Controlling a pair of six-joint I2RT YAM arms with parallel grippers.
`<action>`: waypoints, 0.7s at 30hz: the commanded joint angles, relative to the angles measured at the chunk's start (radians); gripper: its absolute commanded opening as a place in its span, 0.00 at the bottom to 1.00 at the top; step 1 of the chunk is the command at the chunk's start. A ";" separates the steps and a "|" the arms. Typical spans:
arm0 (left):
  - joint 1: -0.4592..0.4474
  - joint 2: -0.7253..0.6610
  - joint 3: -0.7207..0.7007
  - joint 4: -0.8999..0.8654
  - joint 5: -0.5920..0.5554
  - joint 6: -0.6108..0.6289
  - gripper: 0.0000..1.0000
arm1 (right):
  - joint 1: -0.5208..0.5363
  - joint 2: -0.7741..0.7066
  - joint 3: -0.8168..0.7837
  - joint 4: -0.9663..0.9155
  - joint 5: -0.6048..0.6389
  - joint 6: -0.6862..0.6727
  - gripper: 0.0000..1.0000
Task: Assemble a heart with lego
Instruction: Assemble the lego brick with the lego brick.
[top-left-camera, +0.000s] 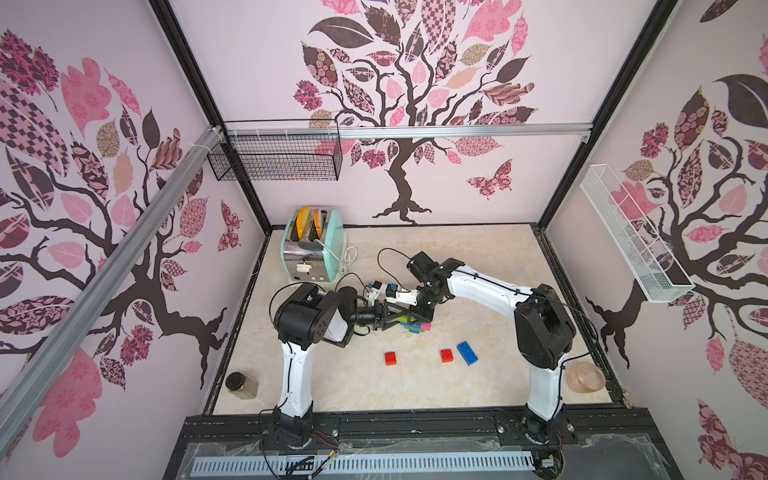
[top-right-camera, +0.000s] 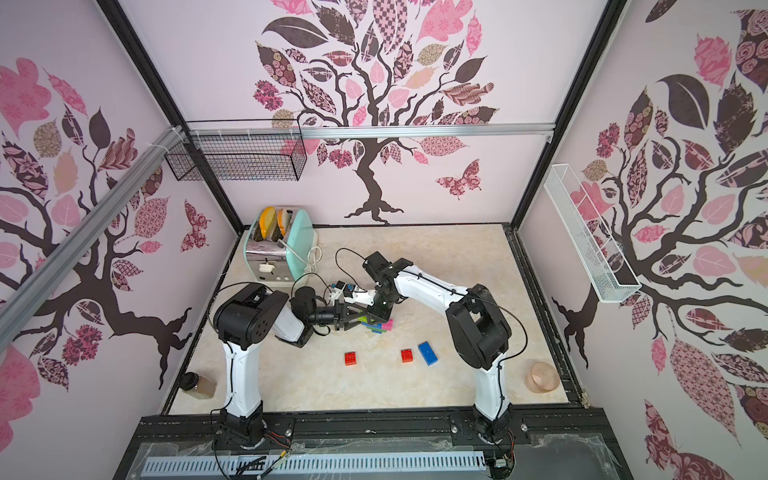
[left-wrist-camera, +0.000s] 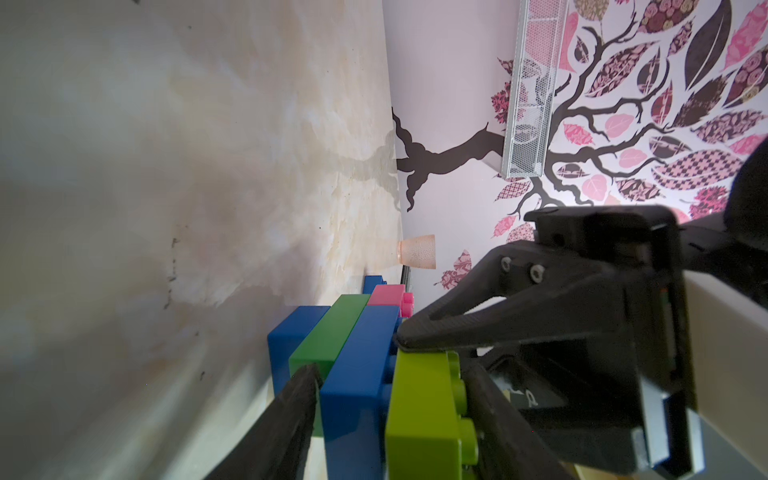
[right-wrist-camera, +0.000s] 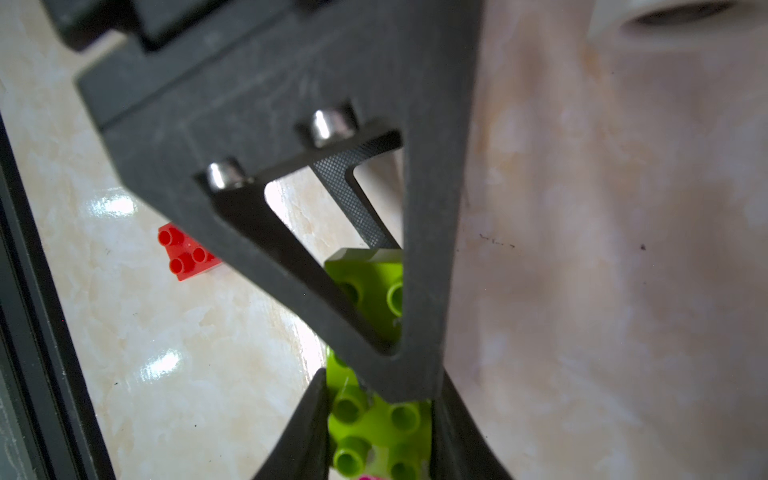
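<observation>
Just in front of the toaster (top-right-camera: 279, 245), a brick cluster (top-right-camera: 380, 327) is reached by the left gripper (top-right-camera: 360, 321) and the right gripper (top-right-camera: 375, 316). Farther from the toaster, a red brick (top-right-camera: 350, 358), a second red brick (top-right-camera: 407, 355) and a blue brick (top-right-camera: 428, 353) are laid apart on the counter (top-right-camera: 462, 252).

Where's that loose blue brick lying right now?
In both top views the loose blue brick lies flat on the table, on the robot's right side, just beside a red brick and apart from the half-built heart.

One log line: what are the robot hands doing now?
left gripper straddles heart, grip unclear | right gripper shut on lime brick | loose: blue brick
</observation>
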 joint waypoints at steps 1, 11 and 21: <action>-0.002 -0.025 -0.011 0.007 -0.018 0.015 0.65 | 0.003 -0.025 -0.029 -0.007 0.000 0.000 0.18; -0.019 -0.043 -0.017 0.008 -0.014 0.015 0.61 | 0.003 -0.094 -0.124 0.089 -0.021 -0.010 0.18; -0.043 -0.067 -0.022 0.007 0.003 0.026 0.64 | 0.010 -0.039 -0.034 -0.012 -0.001 -0.019 0.20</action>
